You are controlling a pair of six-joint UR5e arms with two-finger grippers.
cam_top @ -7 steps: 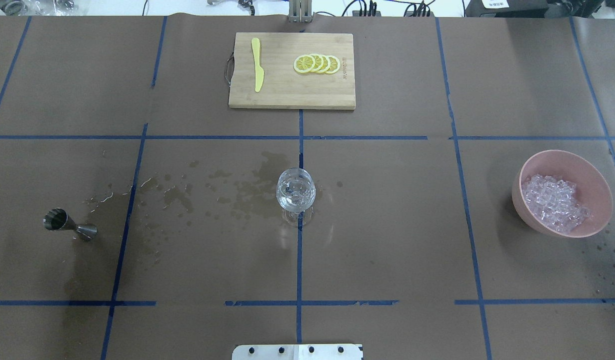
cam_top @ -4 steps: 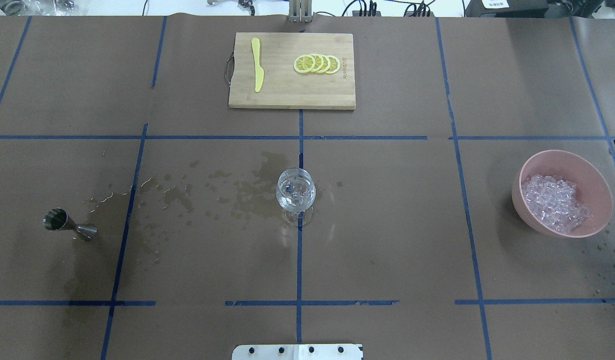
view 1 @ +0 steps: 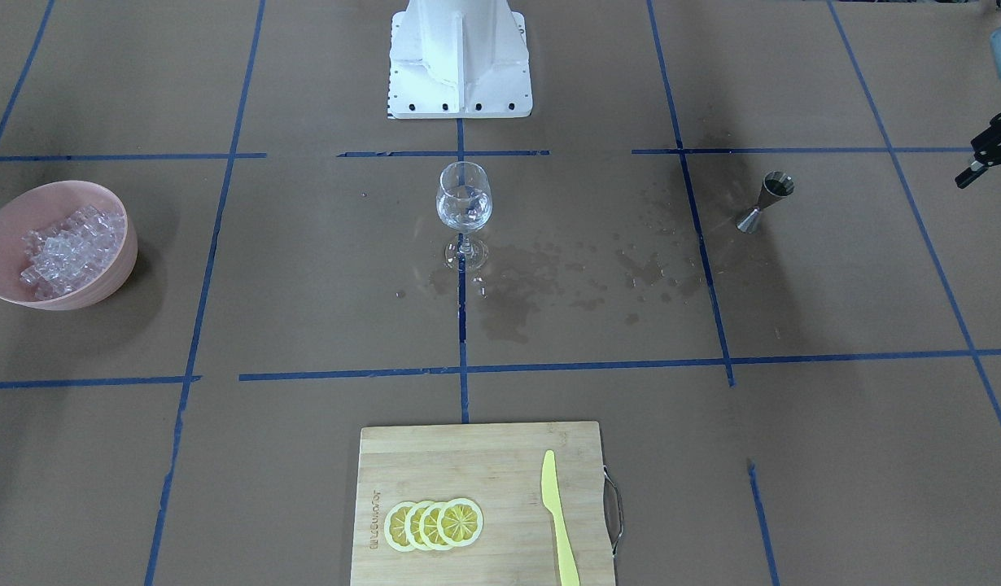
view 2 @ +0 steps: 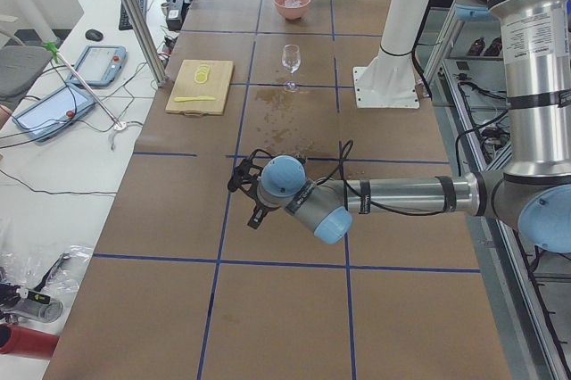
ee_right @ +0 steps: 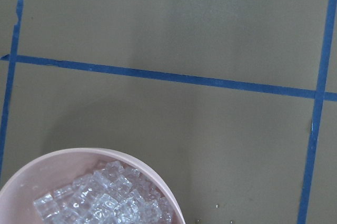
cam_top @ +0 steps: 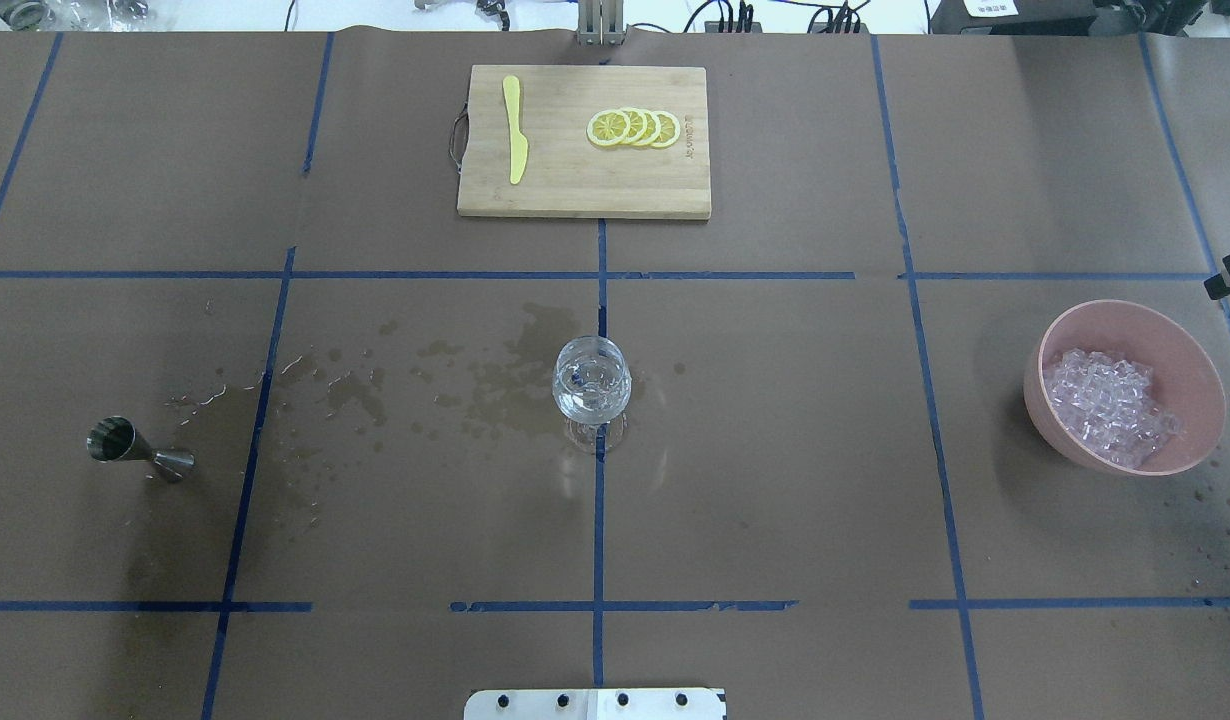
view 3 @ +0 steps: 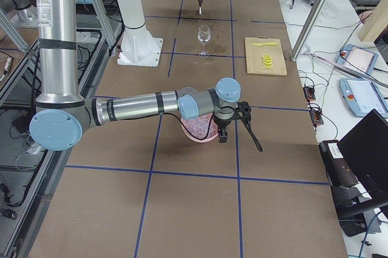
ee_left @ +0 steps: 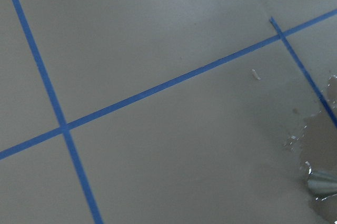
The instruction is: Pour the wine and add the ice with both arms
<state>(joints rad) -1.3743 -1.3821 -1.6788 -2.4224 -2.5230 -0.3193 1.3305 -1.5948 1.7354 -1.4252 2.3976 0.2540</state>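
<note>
A stemmed wine glass [cam_top: 592, 385] stands at the table's centre, also in the front view [view 1: 465, 203]. It holds something clear; I cannot tell liquid from ice. Ice cubes [cam_top: 1107, 405] fill a pink bowl [cam_top: 1190, 370] at the right, also in the right wrist view [ee_right: 105, 200]. A steel jigger [cam_top: 135, 448] stands at the left. My left gripper [view 2: 248, 200] hovers beyond the jigger, partly seen at the front view's edge [view 1: 985, 155]. My right gripper [view 3: 233, 125] hovers by the bowl, with a slim black piece reaching out from it. Both grippers are open.
A bamboo cutting board [cam_top: 575, 190] at the far centre carries several lemon slices [cam_top: 633, 128] and a yellow knife [cam_top: 515, 128]. Dark wet stains [cam_top: 425, 385] spread between jigger and glass. The white pedestal [view 1: 460, 57] stands at the near edge.
A black tip at the overhead view's right edge has crept further into view and away from the robot. Glass, jigger and bowl have not moved.
</note>
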